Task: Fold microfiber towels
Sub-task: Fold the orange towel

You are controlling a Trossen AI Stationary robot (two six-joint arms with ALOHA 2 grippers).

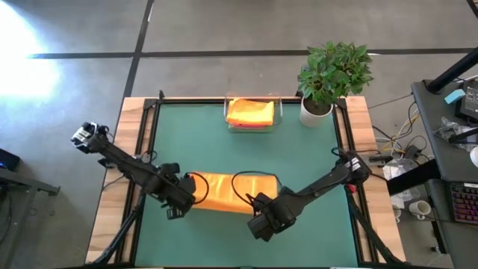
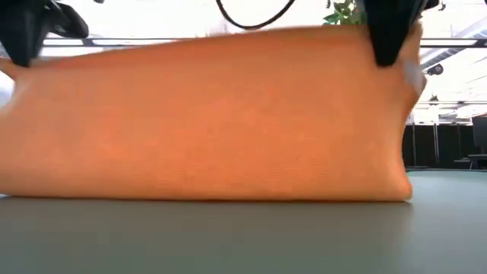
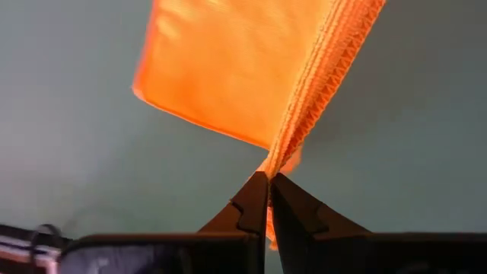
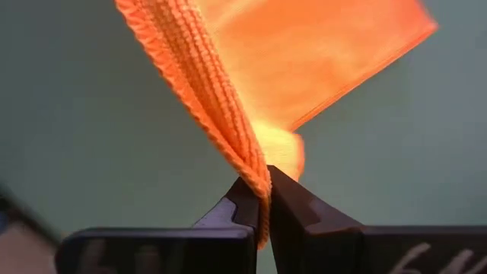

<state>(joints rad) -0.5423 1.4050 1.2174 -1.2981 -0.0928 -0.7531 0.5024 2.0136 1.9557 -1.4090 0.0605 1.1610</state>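
We take this for a robotics lab or workshop bay rather than a home. In the high view a wooden table (image 1: 133,149) topped with a green mat (image 1: 246,149) fills the middle of the frame, standing on a bare concrete floor (image 1: 224,30) marked with dark lines. At the right edge we see a desk (image 1: 448,119) crowded with gear, loose cables (image 1: 403,146) trailing beside it, and a keyboard (image 1: 464,202) at lower right. A potted plant (image 1: 328,78) sits at the table's upper right corner. In the low view, at far right, we make out a large open hall with ceiling lights (image 2: 456,84).
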